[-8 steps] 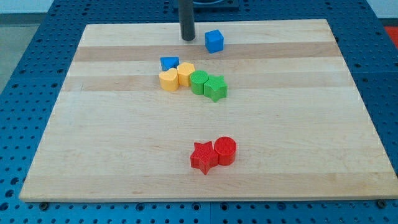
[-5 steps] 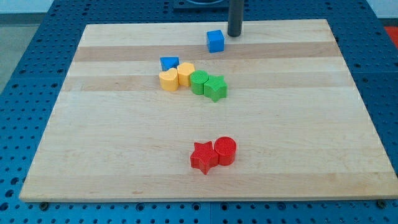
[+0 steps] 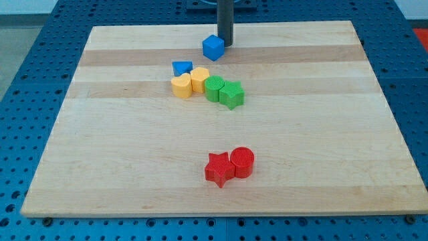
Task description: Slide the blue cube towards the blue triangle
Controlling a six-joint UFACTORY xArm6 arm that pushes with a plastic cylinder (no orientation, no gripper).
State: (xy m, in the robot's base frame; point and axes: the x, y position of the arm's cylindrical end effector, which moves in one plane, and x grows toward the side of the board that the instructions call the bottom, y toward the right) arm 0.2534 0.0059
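Rod has no jaws; tip [image 3: 225, 44] sits touching the blue cube's [image 3: 212, 47] upper-right side. Blue triangle [image 3: 182, 67] lies near, down-left. Best push: down-left, centred, slow. Yellow blocks [image 3: 189, 83] crowd just below the triangle; wooden board [image 3: 100, 161] edge close behind tip.
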